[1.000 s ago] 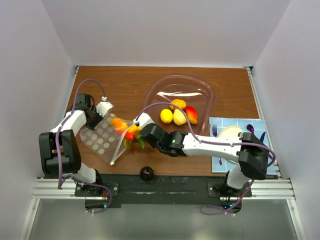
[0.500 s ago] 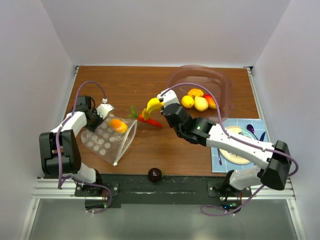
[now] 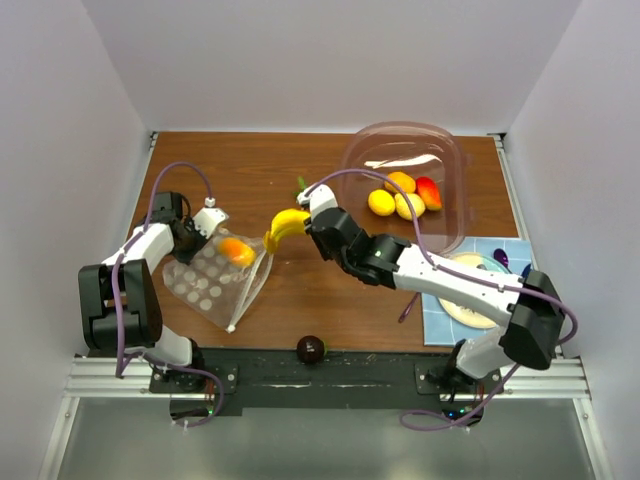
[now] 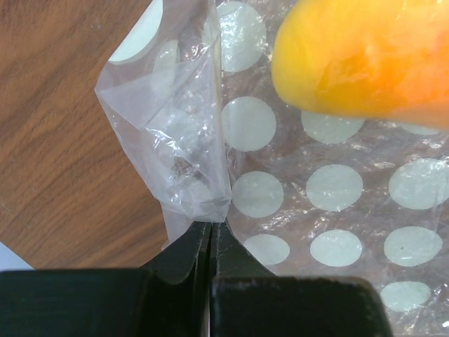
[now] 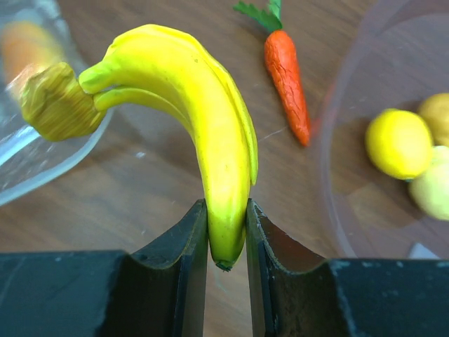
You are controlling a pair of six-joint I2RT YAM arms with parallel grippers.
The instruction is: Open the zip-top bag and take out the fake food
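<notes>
The zip-top bag [image 3: 208, 284], clear with white dots, lies at the left of the table. My left gripper [image 3: 204, 226] is shut on its crumpled edge [image 4: 200, 189]. One orange fruit [image 3: 236, 250] stays inside the bag; it also shows in the left wrist view [image 4: 365, 60]. My right gripper [image 3: 303, 222] is shut on a yellow toy banana [image 5: 203, 119] and holds it above the table just right of the bag's mouth. A toy carrot [image 5: 286, 70] lies on the table beyond it; from above only its green top [image 3: 299, 185] shows.
A large clear pinkish bowl [image 3: 450, 160] at the back right holds several fruits: yellow [image 3: 380, 202], orange [image 3: 400, 182] and red [image 3: 428, 190]. A plate on a blue mat [image 3: 490, 262] sits at the right. A dark ball [image 3: 311, 349] rests at the front edge.
My right gripper has drawn the banana out of the bag's mouth and lifted it. The carrot came out and now lies on the table. The bowl has shifted right and back.
</notes>
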